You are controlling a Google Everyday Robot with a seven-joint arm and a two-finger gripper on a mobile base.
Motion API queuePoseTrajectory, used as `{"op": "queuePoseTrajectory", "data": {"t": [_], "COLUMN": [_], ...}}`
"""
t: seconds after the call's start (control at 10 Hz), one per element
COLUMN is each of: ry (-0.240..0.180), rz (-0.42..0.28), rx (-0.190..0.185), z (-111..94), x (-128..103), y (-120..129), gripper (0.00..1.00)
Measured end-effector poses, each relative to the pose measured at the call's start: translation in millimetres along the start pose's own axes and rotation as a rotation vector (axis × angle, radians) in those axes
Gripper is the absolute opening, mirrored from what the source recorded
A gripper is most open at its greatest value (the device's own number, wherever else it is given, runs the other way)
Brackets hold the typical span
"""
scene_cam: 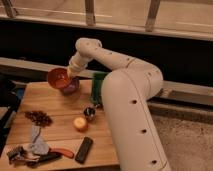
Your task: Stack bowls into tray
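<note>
- Orange-red bowl (58,78) is up off the wooden table (56,107), left of centre in the frame. It is tilted, with its shiny inside facing the camera and to the left.
- The gripper (71,73) sits at the bowl's right-hand rim. Its jaws are pinched right down on that edge, so the bowl hangs from that one thin grip.
- The purple bowl (72,90) is directly below and a touch to the right, sitting on the wood. The lifted bowl overlaps its upper left edge in this view; whether the two touch, I cannot tell.
- Here is the relation that counts: the green tray (97,79) lies to the right of the gripper, just beyond the purple bowl and near the table's far edge.
- The robot's own white arm (125,75) hides most of the tray. Only a green strip shows, standing up and down in the frame, so its long axis is hard to call.
- My read is that the carry goes a short way down, into the purple bowl.
- The risk is the tilt: with a rim-only hold, the bowl could swing or slip on the way.
</note>
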Motion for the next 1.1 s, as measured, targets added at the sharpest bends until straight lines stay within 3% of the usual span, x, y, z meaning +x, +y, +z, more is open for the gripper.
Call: {"op": "queuePoseTrajectory", "data": {"t": [0.2,0.5,0.6,0.9,1.1], "ry": [-0.022,-0.045,-0.045,-0.064,-0.087], "rz": [0.011,0.036,0.044,0.065,0.084], "rx": [-0.002,0.0,0.011,0.086,0.149], "z": [5,33,42,43,32], "x": [-1,-8,-10,-22,-29], "y": [-3,-8,-11,-34,-54], "gripper": [0.0,0.0,0.05,0.31,0.3]}}
